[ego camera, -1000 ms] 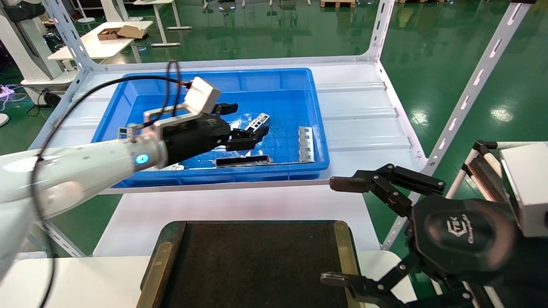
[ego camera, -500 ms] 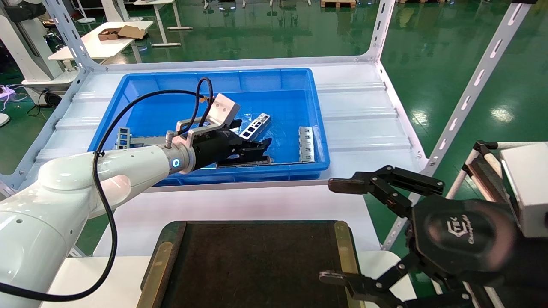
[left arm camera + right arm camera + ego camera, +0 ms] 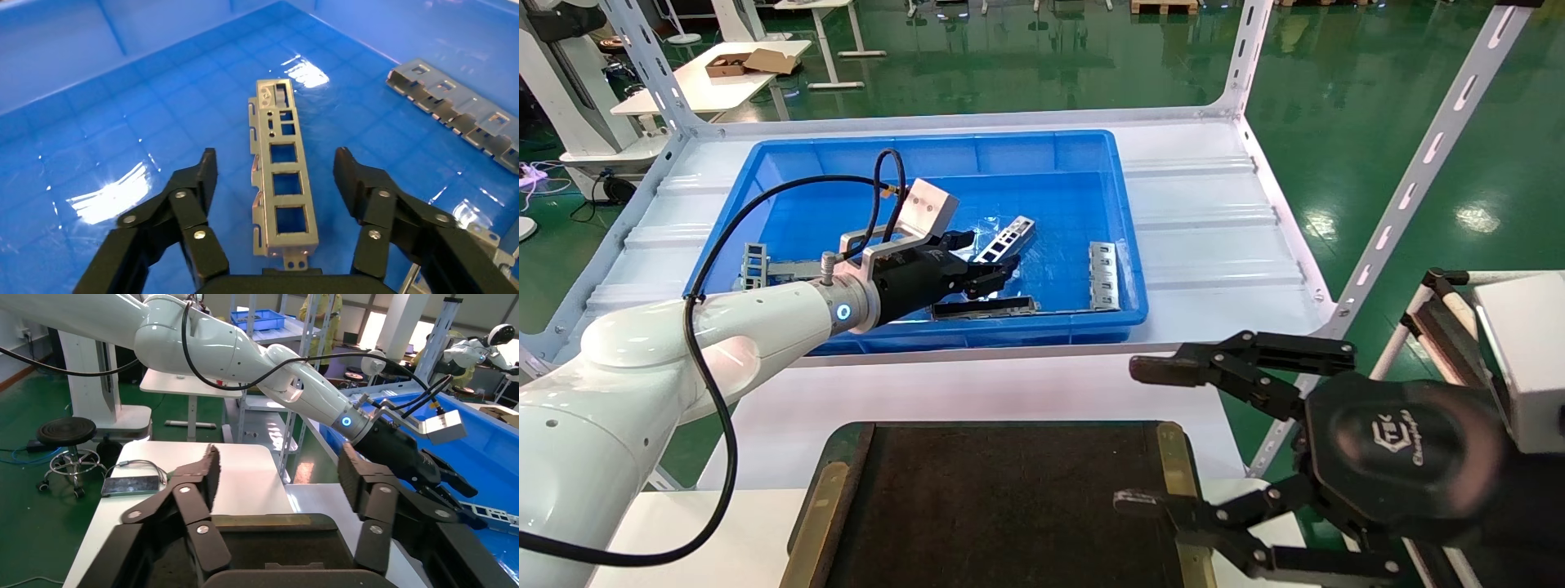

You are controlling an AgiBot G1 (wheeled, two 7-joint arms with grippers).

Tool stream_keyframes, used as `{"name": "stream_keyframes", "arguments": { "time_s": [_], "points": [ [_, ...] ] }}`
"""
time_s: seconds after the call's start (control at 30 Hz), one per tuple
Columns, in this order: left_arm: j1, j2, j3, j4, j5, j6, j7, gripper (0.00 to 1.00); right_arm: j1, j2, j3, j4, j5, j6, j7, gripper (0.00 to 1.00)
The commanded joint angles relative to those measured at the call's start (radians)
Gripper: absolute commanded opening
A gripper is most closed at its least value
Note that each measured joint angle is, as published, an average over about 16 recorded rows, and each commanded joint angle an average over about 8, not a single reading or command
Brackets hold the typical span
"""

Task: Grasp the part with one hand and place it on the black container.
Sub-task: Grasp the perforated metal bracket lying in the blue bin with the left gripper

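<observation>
The part [image 3: 1008, 238], a slim silver bracket with ladder-like cutouts, lies flat on the floor of the blue bin [image 3: 1042, 151]. In the left wrist view the part [image 3: 283, 177] lies lengthwise between my open fingers, apart from both. My left gripper [image 3: 985, 261] is open low in the bin, at the part's near end; it also shows in its own wrist view [image 3: 275, 164]. The black container [image 3: 1001, 506] with brass side strips lies at the front and also shows in the right wrist view [image 3: 275, 536]. My right gripper [image 3: 1140, 434] is open and empty over its right edge.
A dark channel strip [image 3: 983, 308] lies by the bin's front wall. A wider grey slotted plate [image 3: 1102, 275] lies at the bin's right and shows in the left wrist view [image 3: 459, 113]. Another ladder bracket [image 3: 756, 263] lies at the bin's left. White rack posts [image 3: 1418, 175] stand at the right.
My left gripper has swung low into the bin and drawn back a little, so its open fingers now flank the part. My right gripper has shifted slightly left.
</observation>
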Motion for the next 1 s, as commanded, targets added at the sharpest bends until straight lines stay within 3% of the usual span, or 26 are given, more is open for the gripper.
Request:
{"name": "stream_keyframes", "arguments": {
  "time_s": [0.03, 0.63, 0.8, 1.0],
  "points": [
    [-0.001, 0.000, 0.005, 0.006, -0.006, -0.001, 0.000, 0.00, 0.000, 0.000, 0.000, 0.000, 0.000, 0.000, 0.000, 0.00],
    [-0.001, -0.006, 0.029, 0.017, -0.075, 0.042, -0.056, 0.00, 0.000, 0.000, 0.000, 0.000, 0.000, 0.000, 0.000, 0.00],
    [-0.015, -0.028, 0.012, 0.011, -0.115, 0.130, -0.057, 0.00, 0.000, 0.000, 0.000, 0.000, 0.000, 0.000, 0.000, 0.00],
    [-0.021, -0.097, -0.015, -0.012, -0.166, 0.327, -0.045, 0.00, 0.000, 0.000, 0.000, 0.000, 0.000, 0.000, 0.000, 0.00]
  ]
}}
